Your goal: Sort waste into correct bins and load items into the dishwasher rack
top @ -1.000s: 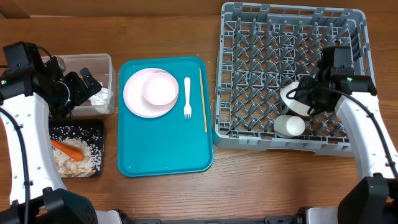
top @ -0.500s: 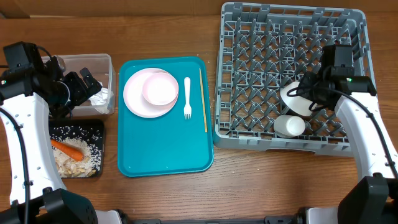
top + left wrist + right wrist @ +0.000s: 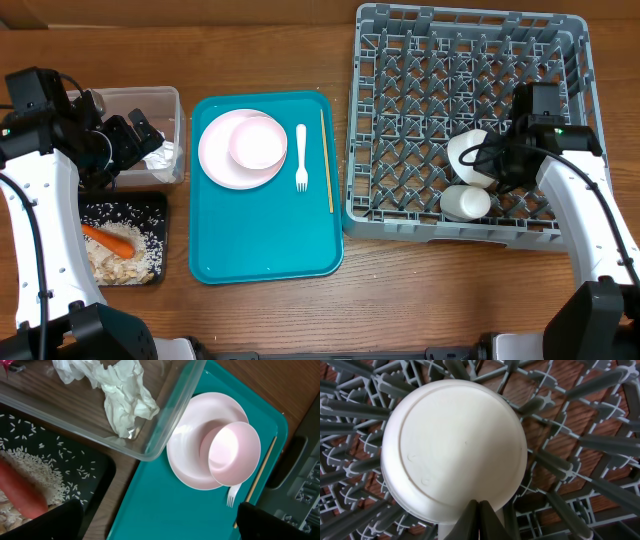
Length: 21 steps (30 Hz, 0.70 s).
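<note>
Over on the right, inside the grey dishwasher rack (image 3: 470, 30), my right gripper (image 3: 479, 504) has its fingers pressed together, tips against the near rim of a white bowl (image 3: 466, 152). That bowl stands on edge among the pegs with its base turned towards the wrist camera. I cannot tell whether any of the rim is pinched between the fingers. Just near of it a white cup (image 3: 466, 203) lies in the rack's near row.

On the left, my left gripper (image 3: 135, 138) hangs with its fingers spread wide and nothing between them, above the right wall of the clear tub (image 3: 150, 97). Crumpled white tissue (image 3: 125, 400) lies in that tub. Near of it, the black tray (image 3: 150, 200) holds an orange carrot (image 3: 108, 240), scattered rice (image 3: 30, 455) and beige scraps.

Between tub and rack sits the teal tray (image 3: 260, 240). On its far half a white plate (image 3: 215, 160) carries a pale pink bowl (image 3: 257, 143). A white fork (image 3: 301, 158) lies right of the plate, and a tan chopstick (image 3: 327, 160) runs along the tray's right edge.
</note>
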### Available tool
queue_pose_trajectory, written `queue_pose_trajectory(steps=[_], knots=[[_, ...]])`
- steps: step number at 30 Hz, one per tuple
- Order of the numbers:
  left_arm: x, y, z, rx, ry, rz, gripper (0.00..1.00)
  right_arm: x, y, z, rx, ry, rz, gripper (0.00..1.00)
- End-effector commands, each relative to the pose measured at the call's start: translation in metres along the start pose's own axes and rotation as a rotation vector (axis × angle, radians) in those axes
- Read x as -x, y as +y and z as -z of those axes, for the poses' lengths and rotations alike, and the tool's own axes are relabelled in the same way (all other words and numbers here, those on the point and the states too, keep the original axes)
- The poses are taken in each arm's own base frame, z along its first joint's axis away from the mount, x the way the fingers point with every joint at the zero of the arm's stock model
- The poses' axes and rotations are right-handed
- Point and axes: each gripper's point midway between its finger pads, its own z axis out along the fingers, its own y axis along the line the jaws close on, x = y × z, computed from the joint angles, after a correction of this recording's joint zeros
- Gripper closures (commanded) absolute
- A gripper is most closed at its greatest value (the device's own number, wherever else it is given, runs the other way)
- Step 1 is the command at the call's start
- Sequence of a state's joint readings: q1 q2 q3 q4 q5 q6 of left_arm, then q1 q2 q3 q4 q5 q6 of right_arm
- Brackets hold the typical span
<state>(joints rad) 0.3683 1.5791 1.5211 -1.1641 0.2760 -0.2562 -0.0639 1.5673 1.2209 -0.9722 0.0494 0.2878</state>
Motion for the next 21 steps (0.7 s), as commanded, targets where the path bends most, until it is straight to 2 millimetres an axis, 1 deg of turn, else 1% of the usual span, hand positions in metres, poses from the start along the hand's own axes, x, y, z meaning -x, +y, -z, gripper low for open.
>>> queue_pose_trajectory(steps=[1,5,8,11,14,15,17,19,21], knots=[[0.004,-0.004,0.012,-0.013,-0.034,-0.002,0.00,-0.004,0.004,-0.001,0.021,0.018,-0.003,0.96],[0.004,-0.004,0.012,-0.013,-0.034,-0.002,0.00,-0.008,0.012,0.004,0.067,0.049,0.010,0.96],[0.004,-0.004,0.012,-0.013,-0.034,-0.002,0.00,-0.009,0.014,0.010,0.082,0.060,0.053,0.96],[0.004,-0.004,0.012,-0.013,-0.034,-0.002,0.00,-0.003,0.016,0.021,0.085,0.050,0.054,0.95],[0.004,-0.004,0.012,-0.013,-0.034,-0.002,0.00,0.005,0.021,0.039,0.103,0.026,0.056,0.94],[0.004,-0.004,0.012,-0.013,-0.034,-0.002,0.00,0.006,0.025,0.046,0.121,0.023,0.060,0.93],[0.004,-0.004,0.012,-0.013,-0.034,-0.002,0.00,0.006,0.041,0.061,0.191,0.025,0.073,0.90],[0.004,-0.004,0.012,-0.013,-0.034,-0.002,0.00,0.000,0.059,0.074,0.274,0.037,0.107,0.89],[0.004,-0.004,0.012,-0.013,-0.034,-0.002,0.00,-0.010,0.079,0.083,0.357,0.059,0.159,0.86]])
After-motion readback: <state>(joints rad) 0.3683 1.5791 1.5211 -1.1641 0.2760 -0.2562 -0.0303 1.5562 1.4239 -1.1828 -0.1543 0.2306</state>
